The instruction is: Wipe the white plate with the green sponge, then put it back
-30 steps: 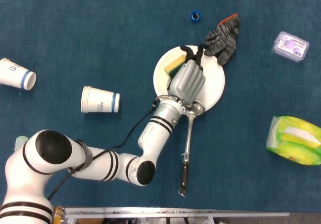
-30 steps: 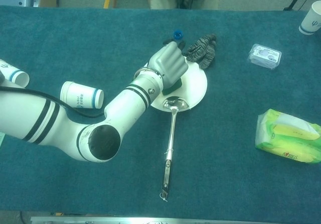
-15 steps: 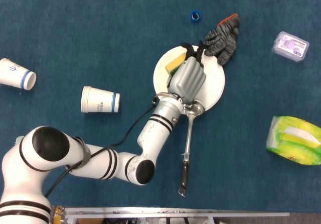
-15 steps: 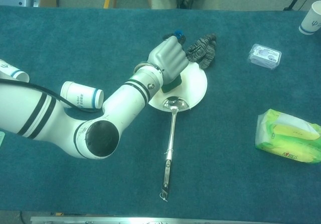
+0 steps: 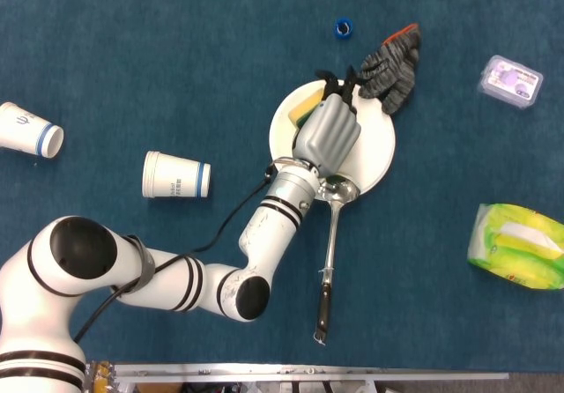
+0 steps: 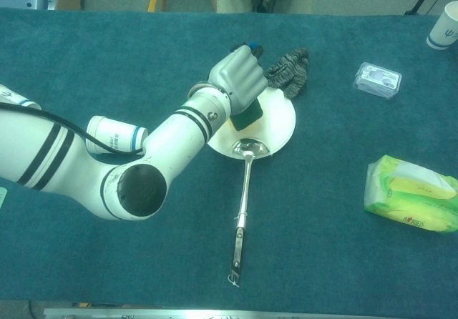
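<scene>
The white plate lies in the middle of the blue cloth, also seen in the chest view. My left hand is over the plate's left half and grips the green-and-yellow sponge. From the chest the hand looks raised, with the sponge's green side hanging under it just above the plate. A metal ladle rests its bowl on the plate's near rim. My right hand shows in neither view.
A grey glove lies at the plate's far right edge, with a blue cap beyond it. Two paper cups lie on their sides at the left. A tissue pack and a small plastic box sit at the right.
My left hand has drawn the sponge a little toward the plate's far left and lifted it. Plate, ladle and glove have stayed put.
</scene>
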Tool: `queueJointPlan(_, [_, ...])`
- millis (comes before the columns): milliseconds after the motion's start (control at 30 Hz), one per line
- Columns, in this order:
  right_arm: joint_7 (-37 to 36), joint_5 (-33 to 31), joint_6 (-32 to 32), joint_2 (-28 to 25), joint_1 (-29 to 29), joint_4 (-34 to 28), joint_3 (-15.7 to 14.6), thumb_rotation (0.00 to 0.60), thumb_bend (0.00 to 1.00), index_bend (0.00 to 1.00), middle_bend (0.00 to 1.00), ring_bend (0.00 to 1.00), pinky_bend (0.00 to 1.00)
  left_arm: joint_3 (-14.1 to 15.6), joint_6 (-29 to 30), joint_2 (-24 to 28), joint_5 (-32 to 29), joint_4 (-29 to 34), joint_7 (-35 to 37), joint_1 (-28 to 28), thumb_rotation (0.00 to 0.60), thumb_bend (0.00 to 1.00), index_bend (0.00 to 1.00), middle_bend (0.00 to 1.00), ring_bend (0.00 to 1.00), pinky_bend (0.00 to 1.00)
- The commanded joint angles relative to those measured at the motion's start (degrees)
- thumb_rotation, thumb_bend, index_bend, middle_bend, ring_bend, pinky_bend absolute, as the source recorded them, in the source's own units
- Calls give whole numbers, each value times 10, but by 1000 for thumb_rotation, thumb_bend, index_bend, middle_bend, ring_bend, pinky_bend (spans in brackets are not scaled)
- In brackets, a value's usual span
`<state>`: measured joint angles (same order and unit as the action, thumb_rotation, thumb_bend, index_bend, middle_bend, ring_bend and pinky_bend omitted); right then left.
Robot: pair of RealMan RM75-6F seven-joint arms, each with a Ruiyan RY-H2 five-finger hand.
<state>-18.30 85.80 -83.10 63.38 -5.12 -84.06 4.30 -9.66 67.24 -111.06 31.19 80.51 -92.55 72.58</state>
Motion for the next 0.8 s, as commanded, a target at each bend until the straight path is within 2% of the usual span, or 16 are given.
queueJointPlan(33, [0, 0, 0, 0, 0, 0, 0, 600, 316, 167, 242, 124, 261, -2, 0, 1, -2, 2, 5, 2, 600, 254, 440, 243, 45, 239])
queueJointPlan(300, [2, -2, 1, 1, 0, 0, 0, 600, 316, 167, 242, 125, 261, 7, -10, -4, -12, -9, 13, 5, 600, 253, 440, 243, 45, 239])
queueJointPlan(800, [3, -8, 1, 0, 1, 2, 2, 600, 316, 167, 242, 125, 261, 31, -36, -41, 7, -90, 23, 11, 600, 253, 440, 244, 45, 239])
